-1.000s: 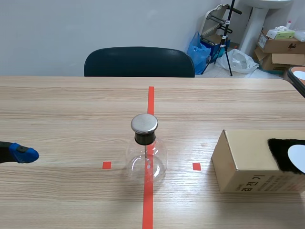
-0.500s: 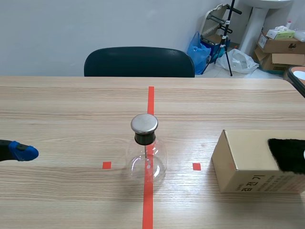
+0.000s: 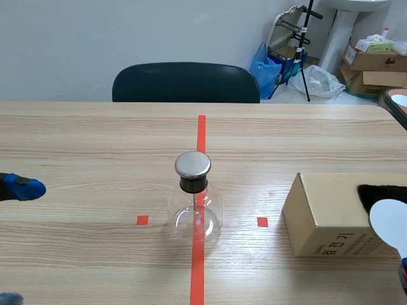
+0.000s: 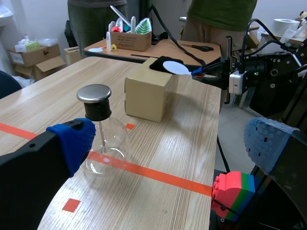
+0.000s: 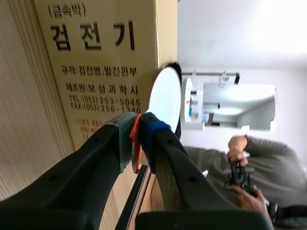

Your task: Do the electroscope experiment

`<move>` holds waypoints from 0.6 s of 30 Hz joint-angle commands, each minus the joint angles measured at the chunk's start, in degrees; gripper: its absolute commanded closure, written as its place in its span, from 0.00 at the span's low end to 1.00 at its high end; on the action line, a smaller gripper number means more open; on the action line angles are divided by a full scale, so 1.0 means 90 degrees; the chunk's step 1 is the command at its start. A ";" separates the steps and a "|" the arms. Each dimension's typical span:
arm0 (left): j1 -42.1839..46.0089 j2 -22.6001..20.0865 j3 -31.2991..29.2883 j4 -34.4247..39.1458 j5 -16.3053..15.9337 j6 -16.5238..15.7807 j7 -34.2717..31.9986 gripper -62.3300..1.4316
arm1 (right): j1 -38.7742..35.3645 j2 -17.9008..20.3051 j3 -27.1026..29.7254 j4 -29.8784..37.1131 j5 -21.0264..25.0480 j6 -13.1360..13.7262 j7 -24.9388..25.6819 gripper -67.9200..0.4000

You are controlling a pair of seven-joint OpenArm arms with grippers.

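Glass electroscope flask [image 3: 195,204] at mid-worktop, white disc [image 5: 163,101] pinched by the right arm.
Right gripper [image 5: 138,128] has its fingers pressed together on the thin orange handle [image 5: 135,146] of the one round disc, which sits by the top edge of the cardboard box [image 3: 331,216], over a black patch [image 3: 376,192] on the box top; whether it touches cannot be told. Left gripper [image 4: 170,143] has its blue-padded fingers spread wide and holds nothing, well apart from the flask, at the flask's 9 o'clock in the scene view. The single flask stands upright on the wooden worktop [image 3: 95,146], on the red tape line, with a metal cap on a dark neck. The single box lies at the flask's 3 to 4 o'clock. Its side reads "검전기" in large black letters, with smaller Korean lines and red print beneath.
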 commanded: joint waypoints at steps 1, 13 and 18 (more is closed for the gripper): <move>0.0012 0.0015 -0.0053 0.0044 -0.0061 -0.0007 -0.0063 0.00 | 0.0019 0.0044 0.0053 0.0080 0.0087 -0.0340 -0.0709 0.97; 0.0012 0.0015 -0.0053 0.0044 -0.0095 0.0112 -0.0044 0.00 | 0.0039 -0.0015 0.0121 0.0136 -0.0053 -0.0340 -0.1190 0.97; 0.0012 0.0015 -0.0053 0.0044 -0.0100 0.0112 -0.0044 0.00 | 0.0029 -0.0019 0.0092 0.0367 -0.0114 -0.0340 -0.0056 0.97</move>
